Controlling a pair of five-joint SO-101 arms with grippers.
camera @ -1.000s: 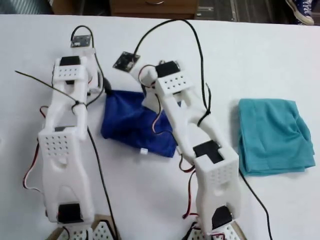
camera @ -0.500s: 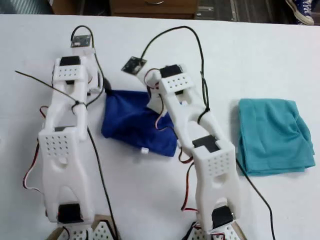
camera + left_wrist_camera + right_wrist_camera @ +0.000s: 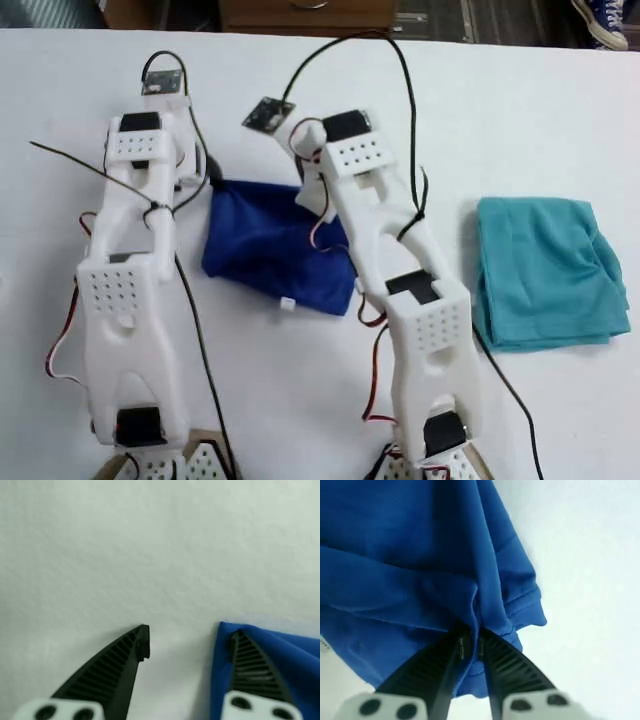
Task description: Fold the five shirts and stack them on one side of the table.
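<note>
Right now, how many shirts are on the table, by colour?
Blue shirt: 1
Teal shirt, folded: 1
Total: 2 shirts visible. Whether more lie under the teal one cannot be told.

White table [image 3: 560,110], wood cabinet [image 3: 300,18] behind; dark plank floor [image 3: 500,20] beyond

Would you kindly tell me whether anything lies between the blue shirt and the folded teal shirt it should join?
No other object lies on the table between the blue shirt and the teal shirt; only the right arm with its cables crosses that strip. The right pincer is shut on the blue shirt.
</note>
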